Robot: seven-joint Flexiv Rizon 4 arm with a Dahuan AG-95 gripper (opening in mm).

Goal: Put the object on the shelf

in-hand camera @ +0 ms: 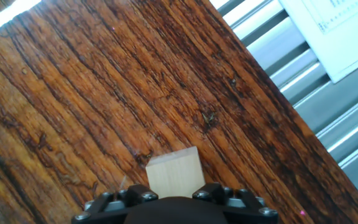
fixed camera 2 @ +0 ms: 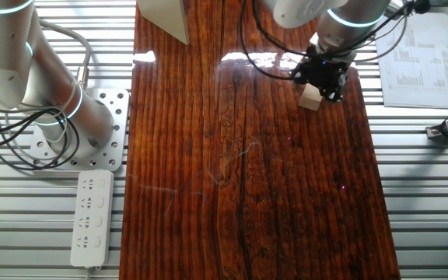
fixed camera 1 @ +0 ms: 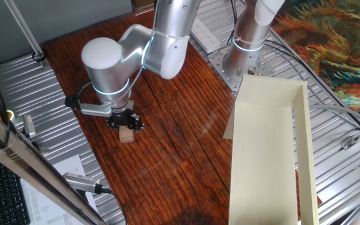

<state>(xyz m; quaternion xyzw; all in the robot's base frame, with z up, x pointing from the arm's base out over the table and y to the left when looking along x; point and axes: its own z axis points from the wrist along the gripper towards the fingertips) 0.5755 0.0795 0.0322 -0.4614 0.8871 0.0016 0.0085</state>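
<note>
One pale wooden cube (fixed camera 1: 127, 134) sits on the table (fixed camera 1: 167, 150), directly under the pincer (fixed camera 1: 125, 122); whether its fingers pinch the cube I cannot tell. Judged step: the grasp. Next comes lifting and carrying right to the shelf (fixed camera 1: 261, 162).

From the shelf (fixed camera 1: 269, 156) toward the cube (fixed camera 1: 127, 135), the dark wooden tabletop (fixed camera 1: 180, 144) lies bare, an open lane for a gripper. Behind the shelf's far end the arm's base (fixed camera 1: 245, 47) stands close, with cables (fixed camera 2: 6, 148) trailing by it. Beyond the table edge on the cube's side, well apart from the shelf, lie a paper sheet (fixed camera 2: 414, 58) and a metal tool (fixed camera 1: 83, 182).
</note>
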